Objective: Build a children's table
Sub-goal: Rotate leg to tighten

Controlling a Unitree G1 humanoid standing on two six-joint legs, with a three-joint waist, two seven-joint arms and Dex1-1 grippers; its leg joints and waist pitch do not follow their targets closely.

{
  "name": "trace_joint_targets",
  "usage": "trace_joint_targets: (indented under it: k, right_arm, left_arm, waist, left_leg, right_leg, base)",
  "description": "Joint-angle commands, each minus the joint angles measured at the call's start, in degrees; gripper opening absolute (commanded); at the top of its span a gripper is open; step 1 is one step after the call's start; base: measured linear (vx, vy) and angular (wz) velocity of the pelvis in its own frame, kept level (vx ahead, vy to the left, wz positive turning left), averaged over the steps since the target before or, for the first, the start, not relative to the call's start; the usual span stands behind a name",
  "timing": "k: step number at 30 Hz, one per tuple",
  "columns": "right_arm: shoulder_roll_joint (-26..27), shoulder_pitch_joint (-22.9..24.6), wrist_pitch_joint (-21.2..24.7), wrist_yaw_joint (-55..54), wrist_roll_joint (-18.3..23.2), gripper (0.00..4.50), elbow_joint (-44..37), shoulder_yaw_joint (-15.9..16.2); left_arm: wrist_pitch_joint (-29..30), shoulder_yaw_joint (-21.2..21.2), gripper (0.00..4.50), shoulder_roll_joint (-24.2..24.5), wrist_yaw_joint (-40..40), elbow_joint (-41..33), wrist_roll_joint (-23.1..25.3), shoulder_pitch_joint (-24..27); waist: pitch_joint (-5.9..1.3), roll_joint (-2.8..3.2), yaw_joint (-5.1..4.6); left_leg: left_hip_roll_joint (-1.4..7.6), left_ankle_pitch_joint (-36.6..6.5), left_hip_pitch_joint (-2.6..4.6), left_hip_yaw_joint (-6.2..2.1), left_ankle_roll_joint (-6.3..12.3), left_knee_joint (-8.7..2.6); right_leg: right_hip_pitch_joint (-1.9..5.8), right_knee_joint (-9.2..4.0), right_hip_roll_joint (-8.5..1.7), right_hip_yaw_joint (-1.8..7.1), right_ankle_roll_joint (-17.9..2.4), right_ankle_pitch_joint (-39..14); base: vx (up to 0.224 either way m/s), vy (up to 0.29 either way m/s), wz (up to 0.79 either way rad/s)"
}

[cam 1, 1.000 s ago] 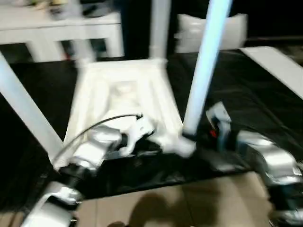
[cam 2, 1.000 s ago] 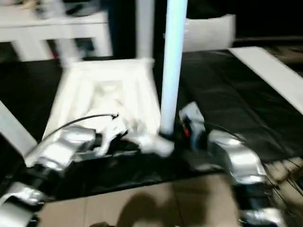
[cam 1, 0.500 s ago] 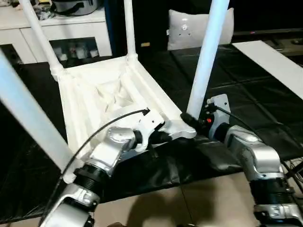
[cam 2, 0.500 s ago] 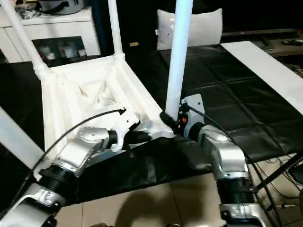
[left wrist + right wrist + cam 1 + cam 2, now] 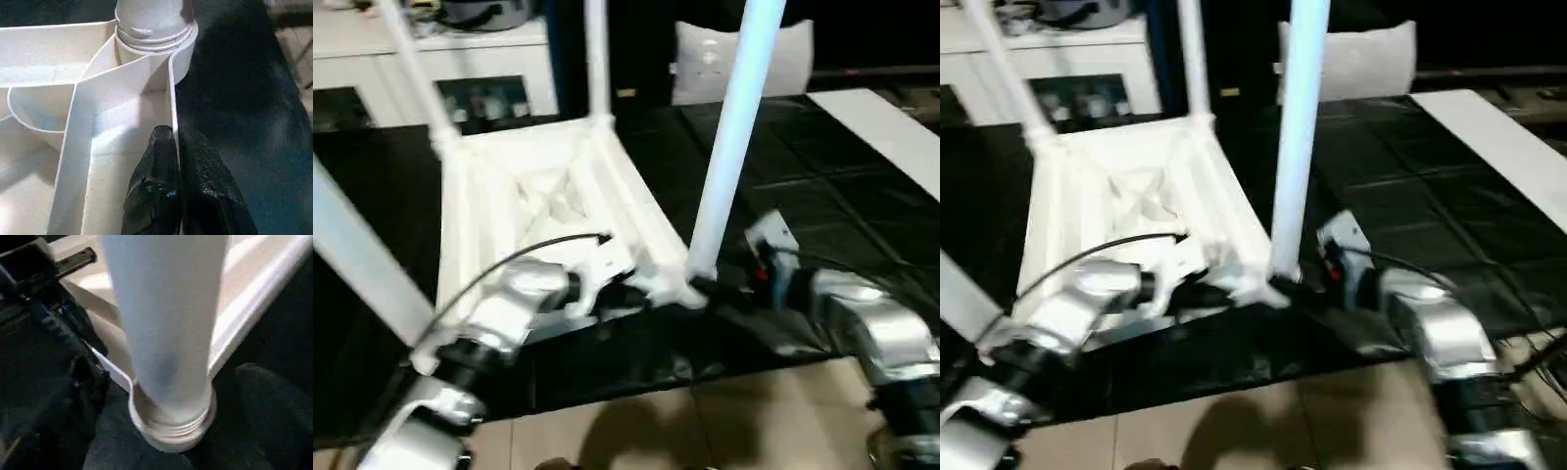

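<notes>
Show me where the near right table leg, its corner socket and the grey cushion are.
near right table leg (image 5: pixel 722 147), left eye view, middle of shaft
corner socket (image 5: pixel 172 425), right wrist view, threaded rim
grey cushion (image 5: pixel 783 59), left eye view, right part

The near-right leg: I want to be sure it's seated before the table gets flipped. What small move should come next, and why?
Probably one more tightening twist. The leg stands upright in its corner socket, but thread rings still show above the socket rim. The left gripper pinches the tabletop's edge wall, bracing it; the right gripper sits at the leg's base.
</notes>
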Motion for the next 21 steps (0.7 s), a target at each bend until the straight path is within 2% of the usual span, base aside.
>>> trace_joint_targets:
  k: [1,2,6,7,8,9,10,12,21]
  right_arm:
    - [-1.34,-0.70,-0.92,3.81,0.99,4.22,-0.87,0.84]
    - [-2.00,-0.92,-1.10,5.91,1.54,4.13,-0.75,1.12]
    - [-3.58,-1.34,-1.08,10.50,2.66,3.93,-0.58,2.28]
    - [-3.91,-1.38,-1.15,11.34,2.79,3.70,-0.59,2.62]
    - [-3.93,-1.38,-1.14,11.48,2.84,3.64,-0.59,2.68]
    - [-4.03,-1.41,-1.14,12.01,3.02,3.57,-0.59,2.90]
    - [-3.98,-1.41,-1.13,12.22,3.13,3.57,-0.59,3.01]
    - [-3.88,-1.35,-0.98,12.65,3.26,3.22,-0.56,3.16]
    - [-4.36,-0.39,0.44,15.72,4.55,2.56,-1.36,4.12]
  left_arm:
    - [-3.10,-2.07,0.00,0.48,-4.48,-2.84,-0.90,-0.91]
    - [-3.72,-2.80,0.00,1.40,-6.45,-3.00,-0.93,-0.85]
    - [-5.06,-3.85,0.00,2.83,-10.17,-2.90,-1.29,-1.01]
    - [-5.32,-3.90,0.00,2.97,-10.77,-2.81,-1.35,-1.09]
    - [-5.39,-3.89,0.00,2.97,-10.87,-2.75,-1.34,-1.13]
    - [-5.65,-3.84,0.00,2.97,-11.24,-2.51,-1.33,-1.30]
    - [-5.92,-3.76,0.00,2.86,-11.36,-2.25,-1.27,-1.46]
    - [-6.31,-3.72,0.00,2.69,-11.41,-1.87,-1.20,-1.64]
    - [-7.26,-3.91,0.00,2.45,-11.08,-1.54,-1.03,-0.87]
  waist:
    - [-4.15,-0.49,0.18]
    - [-4.21,-0.64,0.35]
    - [-4.14,-0.47,1.26]
    - [-4.14,-0.52,1.44]
    - [-4.08,-0.48,1.55]
    - [-4.06,-0.77,1.48]
    - [-4.06,-0.82,1.55]
    - [-4.04,-0.82,1.49]
    - [-4.07,-1.03,1.53]
  left_leg:
    - [2.21,-13.49,1.29,-0.34,3.00,-3.86]
    - [2.20,-13.58,1.24,-0.34,3.01,-3.81]
    - [2.41,-14.32,1.34,-0.38,2.80,-3.90]
    - [2.37,-14.41,1.37,-0.34,2.59,-3.90]
    - [2.39,-14.77,1.41,-0.36,2.39,-3.92]
    - [2.37,-14.80,1.31,-0.37,2.35,-3.95]
    - [2.38,-14.86,1.26,-0.43,2.25,-3.96]
    - [2.31,-15.19,1.25,-0.46,2.06,-3.94]
    - [2.27,-14.30,1.13,-0.50,2.44,-3.86]
  right_leg:
    - [3.16,-4.20,-3.30,2.67,-9.33,-19.42]
    - [3.25,-4.12,-3.35,2.65,-9.41,-19.34]
    - [3.19,-3.95,-3.45,2.74,-9.63,-19.51]
    - [3.17,-3.99,-3.51,2.78,-9.53,-20.09]
    - [3.12,-4.12,-3.57,2.75,-9.41,-20.94]
    - [3.20,-4.13,-3.57,2.74,-9.26,-21.24]
    - [3.22,-4.11,-3.63,2.72,-9.04,-21.80]
    - [3.17,-4.23,-3.65,2.70,-8.51,-23.06]
    - [3.10,-4.35,-3.59,2.65,-7.51,-24.44]
  base:
    - [0.000,0.000,0.00]
    - [0.000,0.000,0.00]
    - [0.000,0.000,0.00]
    - [0.000,0.000,0.00]
    - [0.000,0.000,0.00]
    - [0.000,0.000,0.00]
    - [0.000,0.000,0.00]
    - [0.000,0.000,0.00]
    - [0.000,0.000,0.00]
